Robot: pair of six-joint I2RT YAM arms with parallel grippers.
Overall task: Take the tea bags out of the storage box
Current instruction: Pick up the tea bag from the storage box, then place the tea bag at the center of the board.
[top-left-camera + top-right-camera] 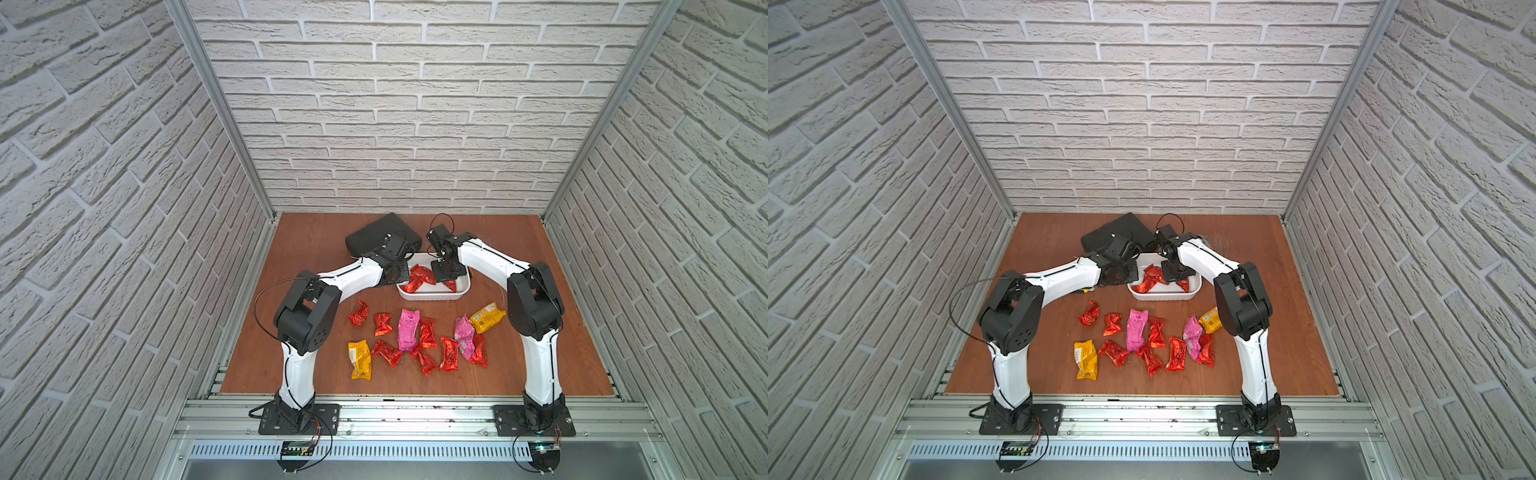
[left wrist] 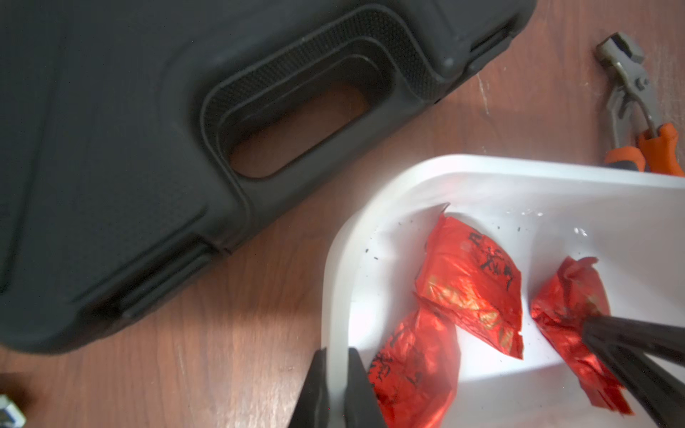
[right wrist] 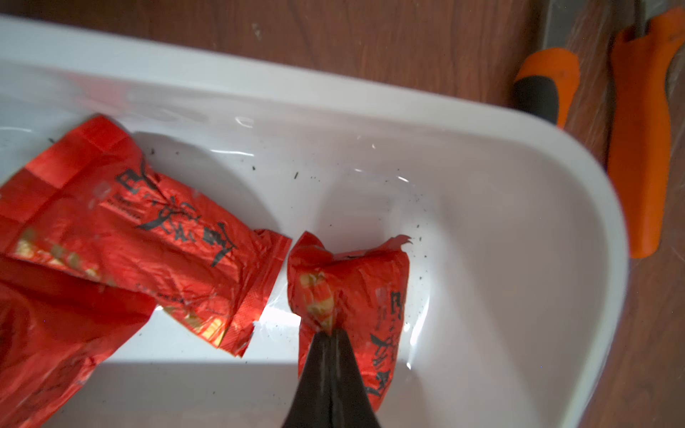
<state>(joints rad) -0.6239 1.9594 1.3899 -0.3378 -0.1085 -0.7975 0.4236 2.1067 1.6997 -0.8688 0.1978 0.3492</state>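
Right pincer point(image 3: 330, 333) is pressed together on one red tea bag point(image 3: 350, 285) inside the storage box point(image 3: 444, 103), gripping near mid-length, bag's long axis roughly in line with it. Left pincer point(image 2: 336, 357) pinches the box wall, steadying it.

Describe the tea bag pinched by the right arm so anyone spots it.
Start at the white tub in front of the black case. Of three red packets inside, it is the crumpled tea bag nearest the right arm, squeezed between its jaws.

Lab test cell: faux-brick panels point(image 1: 415, 124), aluminium frame point(image 1: 220, 104), arms point(image 1: 297, 370) bolted to rail point(image 1: 415, 415).
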